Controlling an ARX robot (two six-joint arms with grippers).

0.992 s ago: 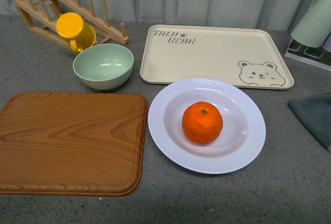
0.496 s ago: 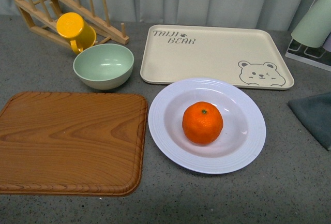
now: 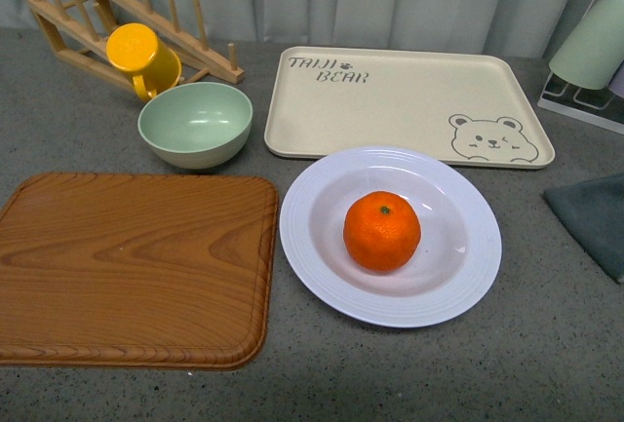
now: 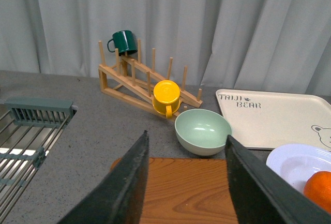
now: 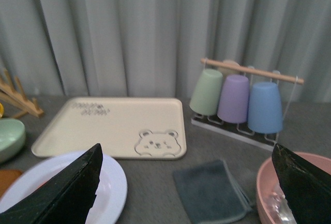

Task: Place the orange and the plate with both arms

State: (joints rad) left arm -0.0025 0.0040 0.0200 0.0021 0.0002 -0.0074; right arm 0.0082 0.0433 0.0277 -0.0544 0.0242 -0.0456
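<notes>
glossy dimpled orange (image 3: 381, 231) in ridged white plate (image 3: 295, 247) | left gripper (image 4: 185, 136) jaws apart | right gripper (image 5: 186, 149) jaws apart

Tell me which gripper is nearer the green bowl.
Left, probably. The left gripper hangs over the wooden board, bowl just ahead; the right gripper is out beyond the plate, bowl barely in view.

Open bench (image 3: 546, 344) is lying near and right of the plate (image 3: 310, 258); tray (image 3: 409, 100) is crowding far, board (image 3: 136, 266) left.
</notes>
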